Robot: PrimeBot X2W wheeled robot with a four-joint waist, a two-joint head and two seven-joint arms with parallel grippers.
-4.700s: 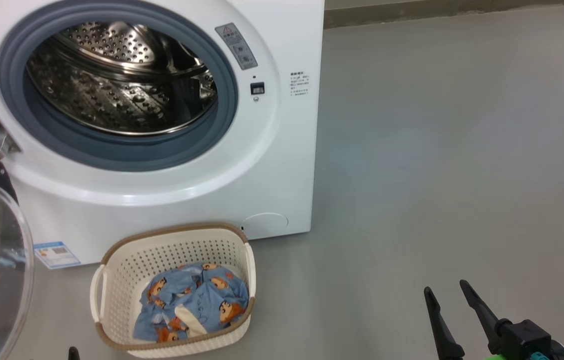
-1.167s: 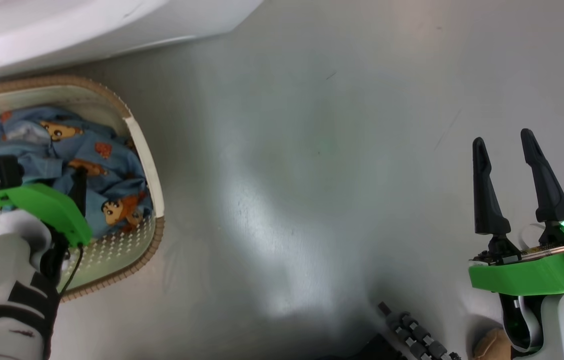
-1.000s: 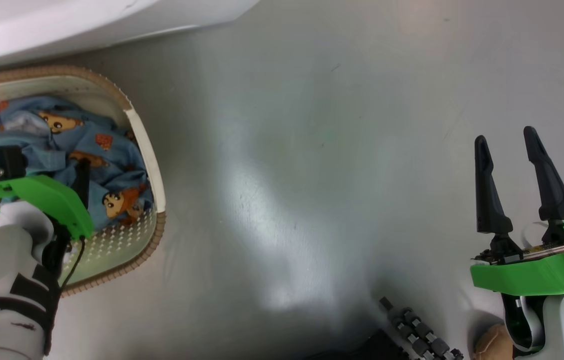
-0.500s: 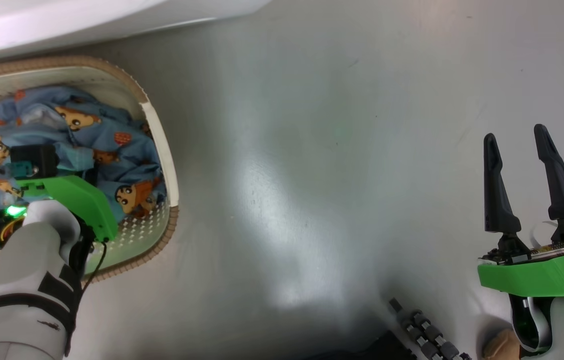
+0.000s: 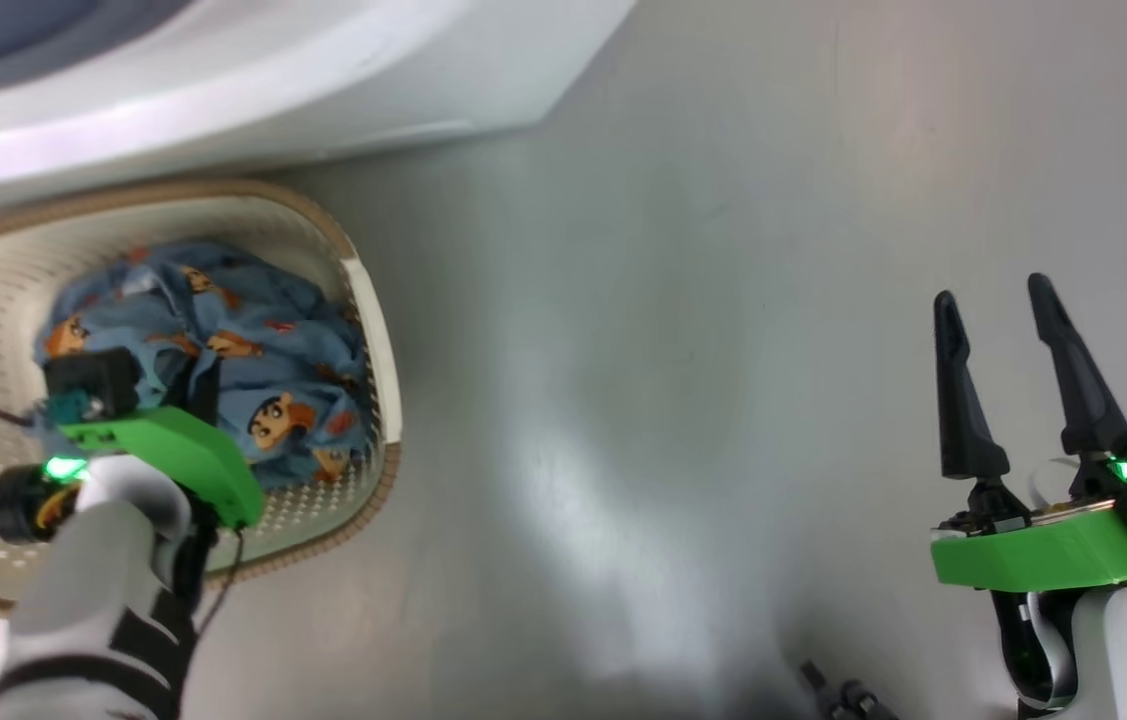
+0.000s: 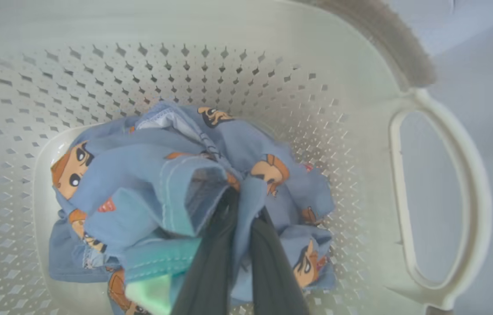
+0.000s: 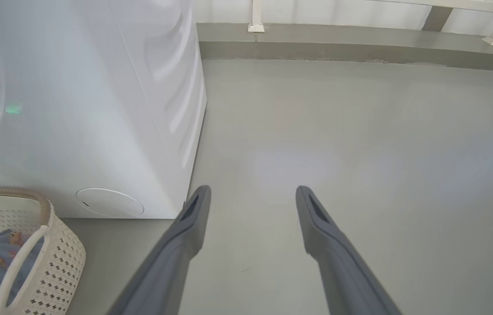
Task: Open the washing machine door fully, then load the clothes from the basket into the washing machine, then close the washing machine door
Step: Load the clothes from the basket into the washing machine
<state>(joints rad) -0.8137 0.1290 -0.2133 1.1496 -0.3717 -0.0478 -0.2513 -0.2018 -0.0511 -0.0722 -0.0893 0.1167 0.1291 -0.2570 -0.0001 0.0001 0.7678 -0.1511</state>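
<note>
The left gripper (image 6: 247, 206) reaches into the basket (image 6: 298, 57), fingers pinching a fold of the clothes (image 6: 141, 175), which lie bunched on the basket's bottom. The right gripper (image 7: 253, 194) hangs spread over the floor (image 7: 360, 131), well apart from the basket.

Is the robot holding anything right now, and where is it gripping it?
Its left gripper pinches a bunched fold atop the clothes; the right gripper holds nothing.

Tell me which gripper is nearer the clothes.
Left. The left gripper is down in the basket, shut on the clothes; the right gripper hangs open over the floor, far off to the side.
</note>
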